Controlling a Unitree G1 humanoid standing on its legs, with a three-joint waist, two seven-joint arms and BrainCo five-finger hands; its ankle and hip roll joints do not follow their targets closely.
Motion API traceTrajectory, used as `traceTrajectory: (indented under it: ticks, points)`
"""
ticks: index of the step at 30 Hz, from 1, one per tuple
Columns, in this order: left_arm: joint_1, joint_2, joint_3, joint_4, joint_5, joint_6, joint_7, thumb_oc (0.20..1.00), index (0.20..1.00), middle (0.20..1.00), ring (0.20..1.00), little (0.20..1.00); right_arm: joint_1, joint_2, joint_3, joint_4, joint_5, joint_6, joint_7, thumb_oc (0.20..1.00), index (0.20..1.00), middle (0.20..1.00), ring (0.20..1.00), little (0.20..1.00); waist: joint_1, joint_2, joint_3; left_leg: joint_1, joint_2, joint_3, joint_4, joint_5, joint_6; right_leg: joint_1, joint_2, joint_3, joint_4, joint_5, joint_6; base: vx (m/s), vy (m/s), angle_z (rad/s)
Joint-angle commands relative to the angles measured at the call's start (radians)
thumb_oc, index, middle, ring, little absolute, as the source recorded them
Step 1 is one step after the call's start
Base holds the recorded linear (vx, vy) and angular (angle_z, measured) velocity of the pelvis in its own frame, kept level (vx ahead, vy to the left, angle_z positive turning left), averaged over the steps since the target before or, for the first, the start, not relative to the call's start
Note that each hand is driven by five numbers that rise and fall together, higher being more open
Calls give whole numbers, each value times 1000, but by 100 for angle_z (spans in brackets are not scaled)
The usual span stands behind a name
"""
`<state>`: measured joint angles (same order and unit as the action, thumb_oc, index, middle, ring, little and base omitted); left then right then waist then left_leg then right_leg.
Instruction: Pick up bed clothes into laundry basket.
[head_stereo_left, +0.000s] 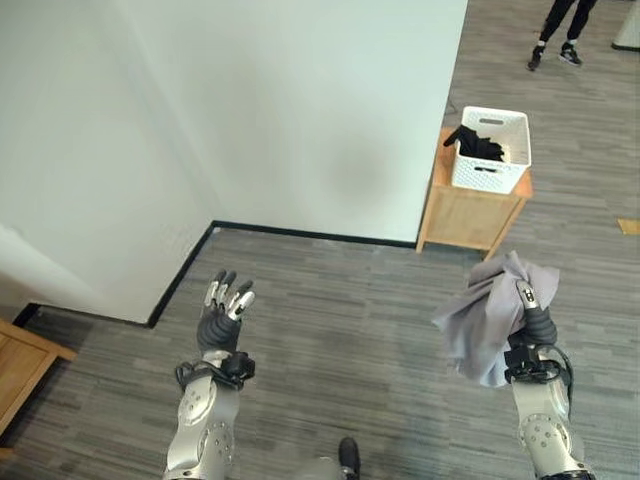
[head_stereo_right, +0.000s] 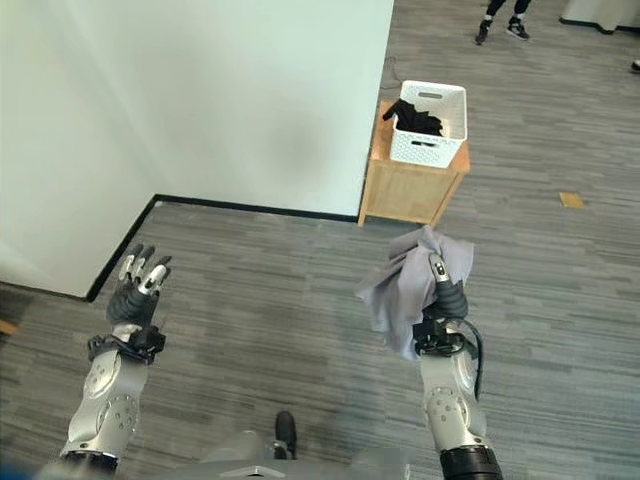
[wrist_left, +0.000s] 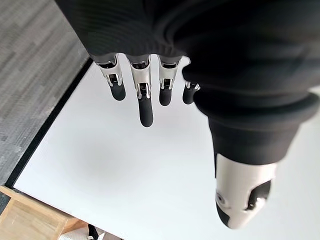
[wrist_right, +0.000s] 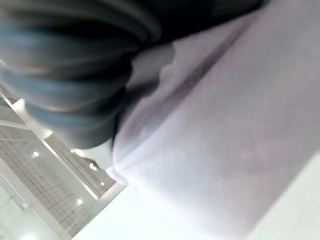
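Fingers (head_stereo_left: 527, 297) grip grey cloth (head_stereo_left: 485, 318).

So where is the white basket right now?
The white laundry basket sits on a small wooden stand by the wall's corner, ahead of the robot and to its right. A black garment lies in it, beyond the right hand holding the grey cloth.

The grey cloth (head_stereo_left: 488, 320) hangs crumpled at 4 o'clock. The white laundry basket (head_stereo_left: 491, 150), at 1 o'clock, stands on a wooden cabinet (head_stereo_left: 474, 207) and holds a black garment (head_stereo_left: 473, 143).
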<state>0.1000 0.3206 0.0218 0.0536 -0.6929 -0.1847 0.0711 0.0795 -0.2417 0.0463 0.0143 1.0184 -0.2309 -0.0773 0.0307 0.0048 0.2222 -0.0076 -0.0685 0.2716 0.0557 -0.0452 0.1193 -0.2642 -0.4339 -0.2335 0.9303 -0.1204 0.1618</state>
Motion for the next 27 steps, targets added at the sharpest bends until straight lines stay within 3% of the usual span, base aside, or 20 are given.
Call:
traceTrajectory:
  ticks: [1,3,4,5,6,7,8,9,10,11,12,13,16,18,20,22,23,24,27]
  points:
    - [-8,45,29,-61,15,-39,-20,1000,1000,1000,1000,1000,-56,-8,-26,-42,-20,-34,48,200,200,200,200,200,20,1,-25,128,117,23,-8,-109,-95,65,8,-86,-434,148,16,240,-152,-10]
    - [-33,54,23,-55,11,-42,-26,1000,1000,1000,1000,1000,-52,-10,-30,-34,-18,-37,43,200,200,200,200,200,10,-5,-31,151,141,18,-12,-128,-140,62,14,-90,-693,171,20,470,-330,4]
    - [-60,59,17,-37,22,-45,-24,1000,1000,1000,1000,1000,-36,-6,-40,-48,-27,-38,40,200,200,200,200,200,-11,-24,-37,177,163,20,-13,-128,-179,60,24,-80,-843,226,34,577,-453,16]
    - [-77,63,16,-31,46,-43,-6,1000,1000,1000,1000,1000,-24,-11,-54,-59,-39,-46,37,200,200,200,200,200,-14,-41,-43,183,183,6,8,-133,-190,58,34,-71,-792,197,26,418,-351,25]
    - [-77,63,15,-31,47,-43,-6,1000,1000,1000,1000,1000,-24,-10,-54,-60,-40,-46,37,200,200,200,200,200,-15,-41,-43,181,183,4,10,-134,-191,57,33,-72,-787,194,25,402,-306,55]
    - [-83,45,0,-19,36,-46,-17,1000,1000,1000,1000,1000,-23,-6,-64,-56,-14,-45,49,200,200,200,200,200,-20,-53,-47,184,213,-4,60,-119,-207,66,41,-72,-761,214,20,384,-290,88]
    - [-83,37,-4,-11,33,-51,-15,1000,1000,1000,1000,1000,-26,-6,-57,-47,-17,-57,46,200,200,200,200,200,-24,-47,-49,169,238,-30,126,-69,-221,79,74,-76,-757,207,4,516,-412,76]
    - [-77,31,-9,-10,21,-52,-23,1000,1000,1000,1000,1000,-29,-14,-61,-53,-11,-55,52,200,200,200,200,200,-16,-49,-52,129,261,-60,234,14,-226,107,120,-83,-758,169,-32,554,-609,46]
    - [-74,24,-10,-7,-1,-49,-25,1000,1000,1000,1000,1000,-54,-33,-59,-35,0,-79,45,200,200,200,200,200,-6,-58,-49,24,315,-129,471,160,-219,172,216,-73,-808,101,-113,503,-660,10]
    - [-73,20,-12,-7,-7,-40,-31,1000,1000,1000,1000,1000,-65,-43,-54,-30,3,-85,37,200,200,200,200,200,9,-63,-36,-45,328,-159,583,186,-217,202,248,-74,-825,80,-143,487,-668,16]
    - [-67,18,-12,-8,-11,-36,-34,1000,1000,1000,1000,1000,-74,-52,-53,-29,9,-84,41,200,200,200,200,200,29,-71,-25,-75,305,-184,644,177,-209,235,270,-68,-844,60,-160,432,-465,10]
    - [-74,5,-22,-5,-13,-32,-26,1000,1000,1000,1000,1000,-91,-73,-49,-37,11,-88,25,200,200,200,200,200,64,-80,-4,-195,193,-246,697,96,-200,295,295,-40,-889,52,-161,334,-286,-20]
    - [-76,-8,-27,8,-25,-27,-31,1000,1000,1000,1000,1000,-106,-77,-61,-41,28,-92,25,200,200,200,200,200,75,-82,-11,-264,192,-211,589,78,-196,348,318,-49,-936,49,-147,346,-169,-28]
    - [-71,-7,-33,14,-21,-31,-32,1000,1000,1000,1000,1000,-113,-77,-55,-33,20,-100,23,200,200,200,200,200,102,-82,-18,-291,168,-179,410,100,-189,377,338,-45,-952,37,-141,398,-39,-32]
    - [-56,-4,-26,14,-12,-31,-33,1000,1000,1000,1000,1000,-130,-81,-30,-29,-6,-94,25,200,200,200,200,200,133,-67,-42,-253,141,-198,107,172,-187,399,376,-27,-956,21,-131,386,8,-27]
    - [-54,-1,-34,4,25,-30,-30,1000,1000,1000,1000,1000,-140,-78,-21,-18,-37,-82,17,200,200,200,200,200,126,-77,-45,-231,141,-130,140,155,-182,425,371,-50,-932,10,-126,290,-40,-77]
    - [-49,3,-32,-9,13,-27,-37,1000,1000,1000,1000,1000,-149,-63,-16,-25,-28,-73,30,200,200,200,200,200,135,-75,-57,-189,127,-130,103,127,-165,417,360,-60,-893,-4,-106,294,61,-81]
    - [-48,4,-28,-13,9,-27,-33,1000,1000,1000,1000,1000,-153,-46,-3,-27,-30,-77,42,200,200,200,200,200,142,-72,-69,-136,114,-111,57,105,-138,402,340,-82,-776,1,-86,299,149,-69]
    - [-51,16,-17,-14,5,-36,-20,1000,1000,1000,1000,1000,-164,-29,23,-26,-51,-58,40,200,200,200,200,200,121,-48,-52,-55,105,-95,11,82,-86,221,255,-61,-441,75,3,164,113,-67]
